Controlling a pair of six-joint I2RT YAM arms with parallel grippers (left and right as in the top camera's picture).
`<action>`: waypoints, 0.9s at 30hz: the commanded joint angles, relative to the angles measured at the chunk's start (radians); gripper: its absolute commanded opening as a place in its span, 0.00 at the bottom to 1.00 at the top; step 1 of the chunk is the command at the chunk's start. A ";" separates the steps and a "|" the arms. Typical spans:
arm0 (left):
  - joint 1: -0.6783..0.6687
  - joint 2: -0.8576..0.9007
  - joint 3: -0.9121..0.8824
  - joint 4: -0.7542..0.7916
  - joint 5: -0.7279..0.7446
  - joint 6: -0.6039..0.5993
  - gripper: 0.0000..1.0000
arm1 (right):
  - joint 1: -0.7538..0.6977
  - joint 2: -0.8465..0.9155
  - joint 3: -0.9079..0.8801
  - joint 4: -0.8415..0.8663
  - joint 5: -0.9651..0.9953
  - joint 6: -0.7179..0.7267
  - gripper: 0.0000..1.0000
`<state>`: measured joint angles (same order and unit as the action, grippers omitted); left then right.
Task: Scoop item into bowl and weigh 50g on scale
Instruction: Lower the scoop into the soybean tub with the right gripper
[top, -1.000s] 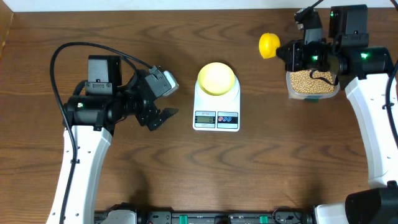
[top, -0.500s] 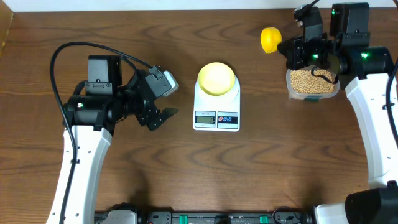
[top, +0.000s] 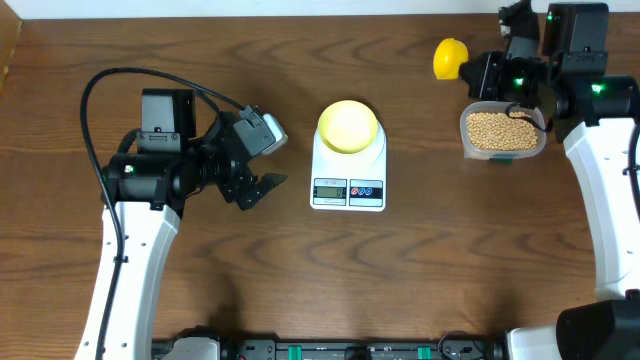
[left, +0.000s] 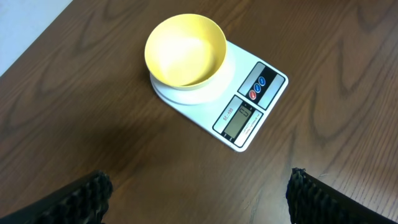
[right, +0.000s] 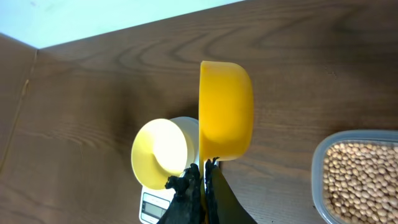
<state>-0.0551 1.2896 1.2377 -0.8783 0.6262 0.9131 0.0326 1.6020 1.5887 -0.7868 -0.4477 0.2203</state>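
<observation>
Counter (top: 450, 270) seen from above, with its far edge running along a pale wall. We count one scale (top: 348, 192) near the middle, well clear of every edge, and one bowl (top: 348, 125) seated on its platform. One clear tub (top: 464, 131) stands toward the far right and holds the beans (top: 502, 130), which are too many to count. Bare wood lies open between scale and tub, and a wider bare stretch runs along the near side.

We note one yellow scoop (top: 450, 58) close to the far edge, left of the tub. The right gripper (right: 200, 180) is pressed together on the scoop's handle, with the cup turned on its side.

The left gripper (top: 258, 192) is spread wide and pinches nothing. It sits left of the scale and apart from it, with bare wood around it.
</observation>
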 joint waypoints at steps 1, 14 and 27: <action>0.004 0.009 -0.008 -0.002 0.013 -0.010 0.92 | -0.003 -0.005 0.020 0.017 0.023 0.065 0.01; 0.004 0.009 -0.008 -0.002 0.013 -0.010 0.92 | -0.039 -0.005 0.150 -0.230 0.253 0.069 0.01; 0.004 0.009 -0.008 -0.002 0.013 -0.010 0.92 | -0.189 0.110 0.274 -0.407 0.330 -0.257 0.01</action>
<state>-0.0551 1.2903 1.2373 -0.8783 0.6262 0.9127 -0.1360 1.6459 1.8359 -1.1790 -0.1444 0.1032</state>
